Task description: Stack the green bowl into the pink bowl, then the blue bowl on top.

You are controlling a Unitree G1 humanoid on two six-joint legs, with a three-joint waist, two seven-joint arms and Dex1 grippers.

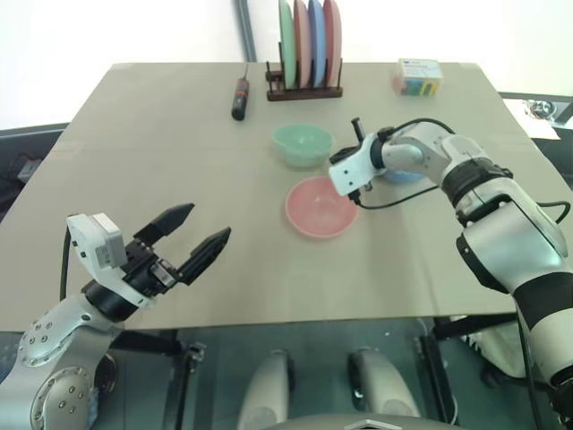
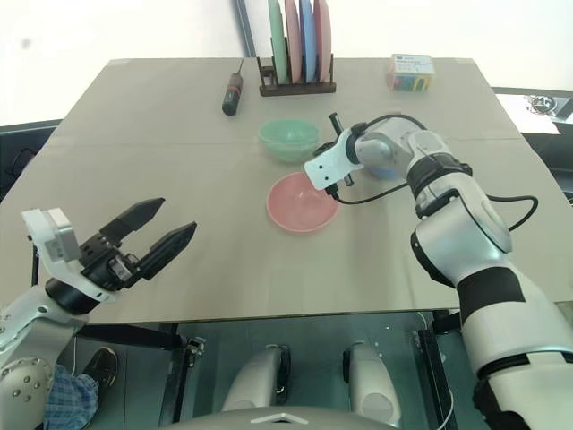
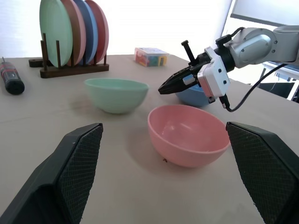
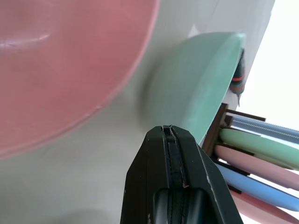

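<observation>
On the tan bench (image 1: 179, 161), your right claw (image 3: 164, 87) hangs just above the surface at center frame of the head view, its two black fingers (image 4: 172, 186) pressed flat together with nothing between them, the tip aimed toward the gap between the green bowl (image 1: 302, 143) and the pink bowl (image 1: 320, 207). The green bowl sits upright and empty just above center, and the pink bowl sits upright and empty directly below it, the two near each other but apart. The blue bowl (image 3: 190, 96) rests behind your right wrist, mostly hidden by the arm in the head view and showing as a blue rim behind the pink bowl in the left wrist view. None of the three bowls is stacked. Your left claw (image 1: 192, 239) hovers at lower left of the frame over the bench's near edge, fingers spread wide and empty, pointed toward the bowls. Along the far edge, at top center, a dark wooden rack (image 1: 304, 91) holds four plates (image 1: 309, 40) on edge in green, pink, blue and pink; a screwdriver (image 1: 240, 97) with a black and red handle lies to its left, and a small colorful box (image 1: 417, 77) stands at upper right.
</observation>
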